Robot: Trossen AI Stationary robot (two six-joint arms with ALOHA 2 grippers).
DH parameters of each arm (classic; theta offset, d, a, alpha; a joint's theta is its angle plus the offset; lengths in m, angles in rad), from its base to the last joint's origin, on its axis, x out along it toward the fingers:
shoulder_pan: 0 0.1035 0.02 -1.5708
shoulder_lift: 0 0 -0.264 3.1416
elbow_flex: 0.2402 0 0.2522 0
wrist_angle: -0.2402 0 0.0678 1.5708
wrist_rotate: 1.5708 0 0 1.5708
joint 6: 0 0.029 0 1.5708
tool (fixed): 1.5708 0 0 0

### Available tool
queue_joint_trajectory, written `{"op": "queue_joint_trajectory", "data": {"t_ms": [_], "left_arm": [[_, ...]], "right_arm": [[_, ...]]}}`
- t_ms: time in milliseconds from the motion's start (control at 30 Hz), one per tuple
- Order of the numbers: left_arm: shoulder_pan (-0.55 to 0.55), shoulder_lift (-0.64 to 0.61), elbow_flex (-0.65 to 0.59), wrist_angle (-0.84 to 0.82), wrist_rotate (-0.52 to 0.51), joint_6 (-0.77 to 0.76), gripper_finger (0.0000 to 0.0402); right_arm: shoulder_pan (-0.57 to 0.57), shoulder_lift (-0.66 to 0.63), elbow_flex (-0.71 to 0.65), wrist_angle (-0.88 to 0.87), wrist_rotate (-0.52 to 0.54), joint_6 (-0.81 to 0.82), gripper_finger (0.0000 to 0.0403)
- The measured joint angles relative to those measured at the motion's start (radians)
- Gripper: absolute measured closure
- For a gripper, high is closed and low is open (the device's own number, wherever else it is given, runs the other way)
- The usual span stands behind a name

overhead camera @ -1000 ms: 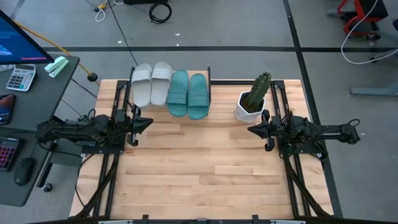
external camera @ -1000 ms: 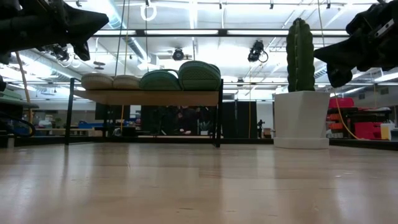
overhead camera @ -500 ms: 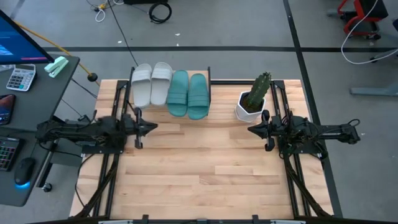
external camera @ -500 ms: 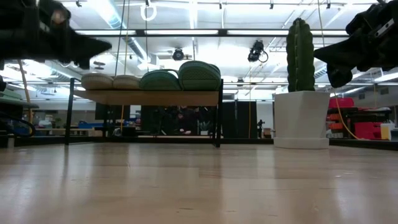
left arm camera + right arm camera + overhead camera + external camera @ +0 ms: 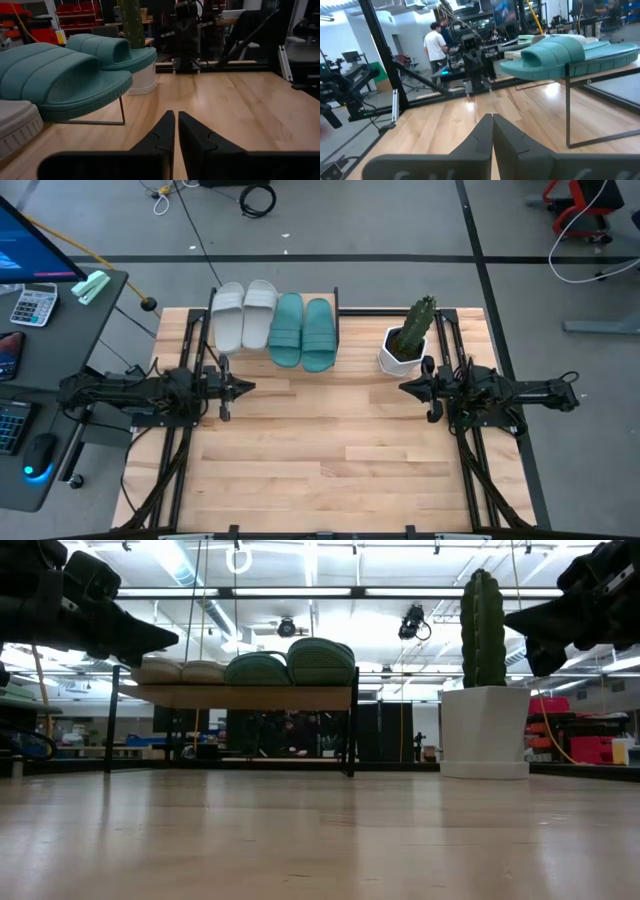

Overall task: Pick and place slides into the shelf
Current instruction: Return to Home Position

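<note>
At the far edge of the table (image 5: 330, 450), the shelf (image 5: 240, 696) carries all four slides side by side, the two pale grey-white slides (image 5: 243, 313) on its left part and the two teal slides (image 5: 302, 332) on its right part, so I judge the placing work finished. The left end effector (image 5: 243, 388) hangs just in front of the shelf's left half, with its fingers clenched together on nothing. The right end effector (image 5: 406, 388) hangs just beside the potted cactus (image 5: 410, 338), also clenched and empty. The main risk is on the left side. The toes of the teal slides seem to stick out past the front of the shelf toward the arms, so a lift or swing toward the far edge could catch a sole and drag the slide down. The pale pair is also near this end effector. On the right, a sideways drift toward the far edge could push the white pot, and the tall cactus may tip it over. For moving there is good room: the middle and the near part of the table show only bare wood between the two arms, which are well apart. The safe direction for both is therefore back toward their own sides and the near edge, away from the shelf and the pot.
</note>
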Motion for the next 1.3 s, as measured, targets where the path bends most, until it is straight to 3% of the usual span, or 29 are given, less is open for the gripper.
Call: {"op": "queue_joint_trajectory", "data": {"t_ms": [1300], "left_arm": [[0.0,0.0,0.0,0.0,0.0,-0.001,0.0365]], "right_arm": [[0.0,0.0,0.006,0.002,0.0,0.0,0.0385]]}}
